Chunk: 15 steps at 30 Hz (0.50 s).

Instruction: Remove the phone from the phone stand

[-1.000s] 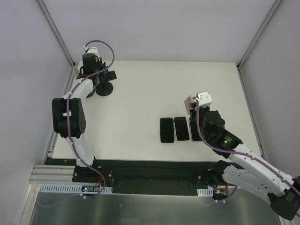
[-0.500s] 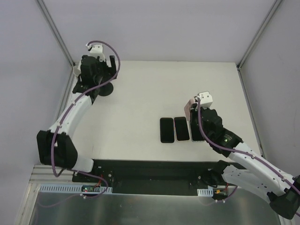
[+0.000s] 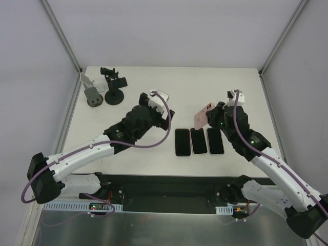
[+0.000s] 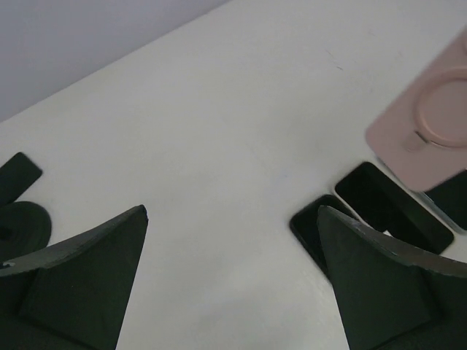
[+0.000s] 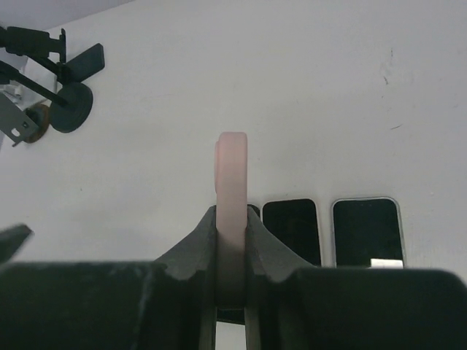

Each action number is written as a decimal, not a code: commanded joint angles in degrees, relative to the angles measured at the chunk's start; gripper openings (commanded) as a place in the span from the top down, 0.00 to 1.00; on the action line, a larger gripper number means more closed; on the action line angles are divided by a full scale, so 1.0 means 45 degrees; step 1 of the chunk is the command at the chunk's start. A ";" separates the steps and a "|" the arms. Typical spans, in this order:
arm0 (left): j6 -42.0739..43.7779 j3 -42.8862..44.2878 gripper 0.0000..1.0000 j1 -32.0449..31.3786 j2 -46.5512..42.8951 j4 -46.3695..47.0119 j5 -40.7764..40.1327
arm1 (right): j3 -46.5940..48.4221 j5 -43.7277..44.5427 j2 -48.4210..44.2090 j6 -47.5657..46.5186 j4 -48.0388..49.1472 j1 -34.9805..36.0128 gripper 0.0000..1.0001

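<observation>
The lifting-off part of the task looks done: the pink-cased phone [image 3: 201, 118] is off the black phone stand [image 3: 114, 88], which stands bare at the far left corner of the white table [image 3: 154, 82], just beside a grey holder [image 3: 92, 93]. The phone hangs in the air in the right gripper [image 5: 232, 248], above the table and just beyond a row of three dark phones [image 3: 198, 141] lying flat, side by side and face up. The right wrist view shows it edge-on, with both jaws closed tight against its two broad faces near its lower end and the rest of it standing up clear of them. What remains, I judge, is to pass it to the left gripper and set it down. That calls for lowering it onto a bare patch of table, probably next to the row, and tilting it flat without knocking the phones already there, then letting go. The left gripper [image 4: 232, 215] is over the middle of the table, left of the row, with its jaws spread wide and nothing between them or touching them. It seems to be moving in to take hold of the held phone next.
</observation>
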 commanded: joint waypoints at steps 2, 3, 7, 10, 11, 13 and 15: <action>0.0831 0.0260 0.01 -0.2698 0.1319 0.1083 -0.1733 | 0.1013 -0.1853 0.0008 0.2630 0.0195 -0.0588 0.99; 0.1025 0.0416 0.01 -0.3030 0.1654 0.1220 -0.1870 | 0.0975 -0.2031 0.0008 0.2848 0.0195 -0.0666 0.99; 0.1574 0.1605 0.01 -0.4106 0.3158 0.1962 -0.1852 | 0.0662 -0.2618 -0.0031 0.3825 0.0507 -0.0667 0.99; 0.1846 0.2348 0.01 -0.4420 0.4330 0.2100 -0.1851 | 0.0330 -0.2735 -0.0265 0.4314 0.0683 -0.0686 0.99; 0.1964 0.2525 0.01 -0.4517 0.4816 0.2139 -0.1890 | 0.0272 -0.2716 -0.0381 0.4392 0.0683 -0.0686 0.99; 0.2353 0.2935 0.03 -0.4732 0.5210 0.2198 -0.1949 | 0.0154 -0.2736 -0.0480 0.4588 0.0683 -0.0667 0.99; 0.2879 0.3287 0.07 -0.4888 0.5718 0.2334 -0.2182 | 0.0037 -0.2736 -0.0597 0.4783 0.0703 -0.0667 0.99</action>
